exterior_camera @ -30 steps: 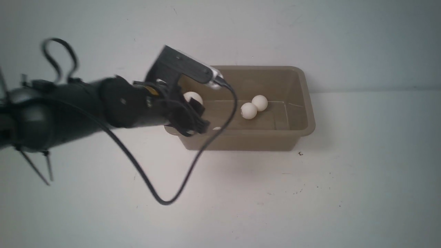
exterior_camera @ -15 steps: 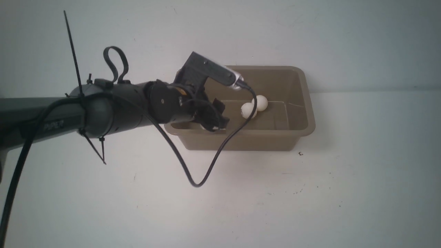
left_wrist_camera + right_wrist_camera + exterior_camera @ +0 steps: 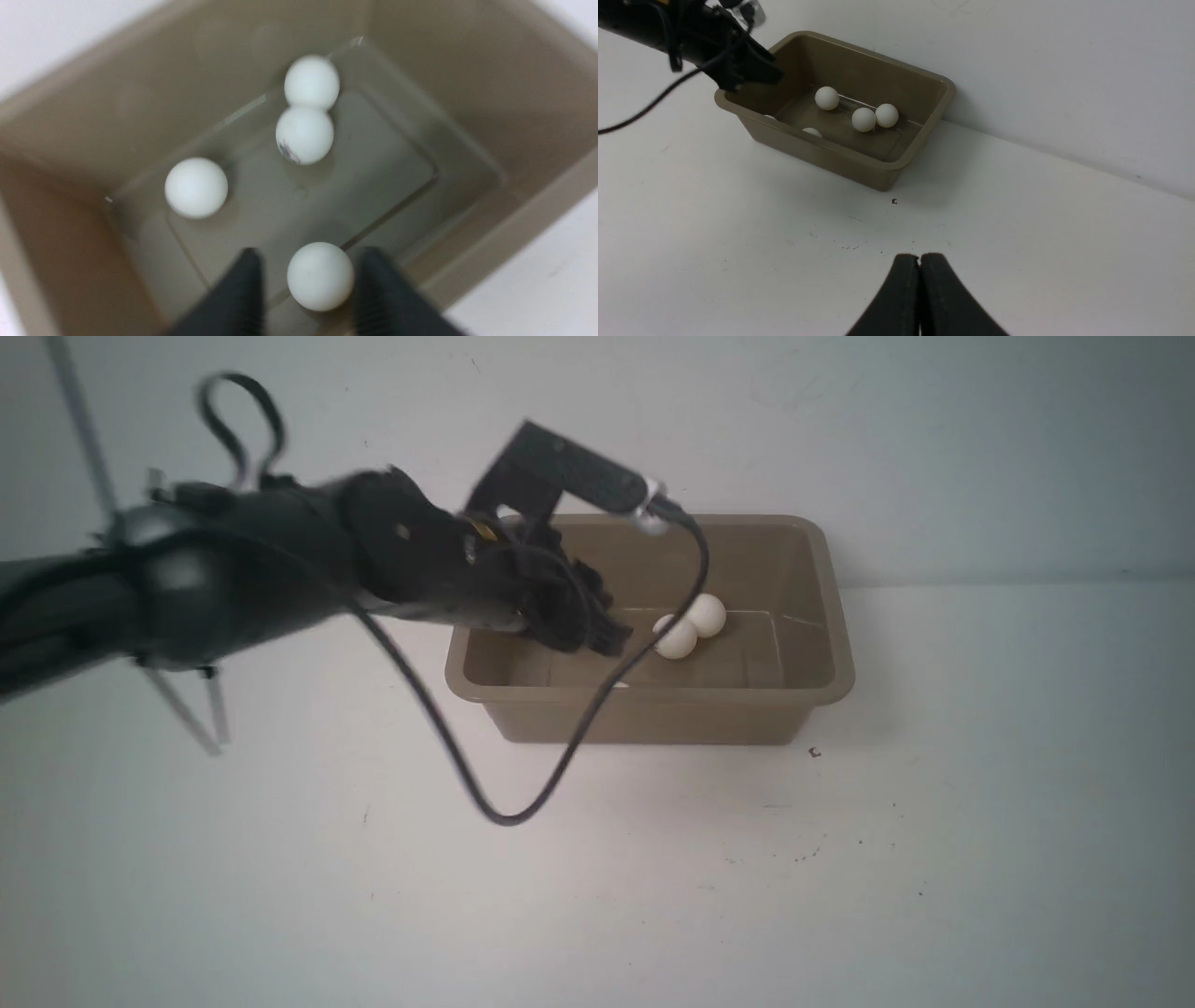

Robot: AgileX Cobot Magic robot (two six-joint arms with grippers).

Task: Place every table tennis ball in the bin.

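The left gripper (image 3: 306, 298), jaws parted and empty, is hovering over the bin's (image 3: 836, 616) left end, where the table tennis balls (image 3: 864, 119) are lying, while the right gripper (image 3: 920, 298) is waiting pinched shut.

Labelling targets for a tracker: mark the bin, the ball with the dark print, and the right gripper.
bin (image 3: 831, 686): front view, rim at its near right corner.
printed ball (image 3: 304, 135): left wrist view, ball's middle.
right gripper (image 3: 919, 262): right wrist view, between the fingertips.
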